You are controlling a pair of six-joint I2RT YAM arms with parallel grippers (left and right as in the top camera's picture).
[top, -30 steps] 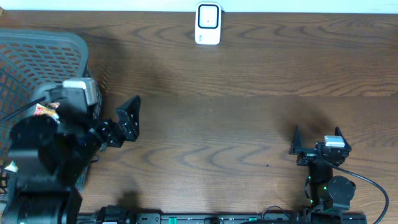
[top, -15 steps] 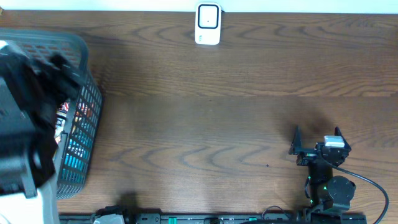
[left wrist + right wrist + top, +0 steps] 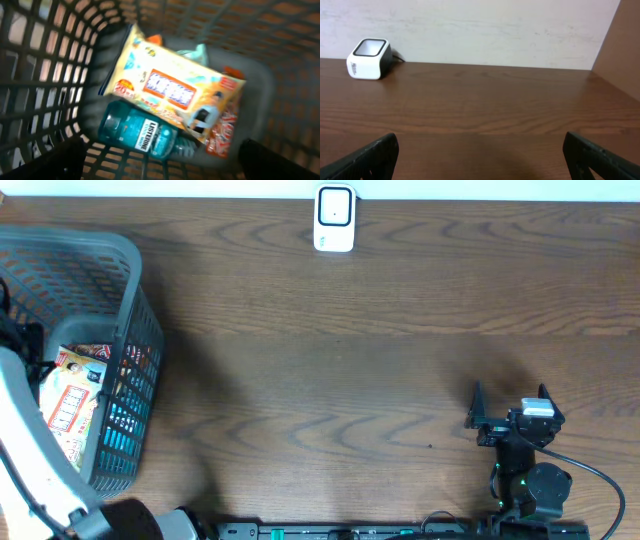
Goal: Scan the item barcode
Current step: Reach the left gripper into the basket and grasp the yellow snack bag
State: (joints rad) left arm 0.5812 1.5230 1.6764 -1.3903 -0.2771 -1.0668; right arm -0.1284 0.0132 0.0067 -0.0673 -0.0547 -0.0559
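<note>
A grey mesh basket (image 3: 70,275) stood at the left end of the table (image 3: 350,380). The table was dark brown wood. A pale wall (image 3: 495,30) rose behind its far edge.

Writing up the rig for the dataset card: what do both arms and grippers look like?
Right arm: black, green lights on its lower joint, a silver-grey block at the wrist, a black cable looping out. Left arm: pale grey-white link with a black joint. Left gripper and right gripper: plain black.
</note>
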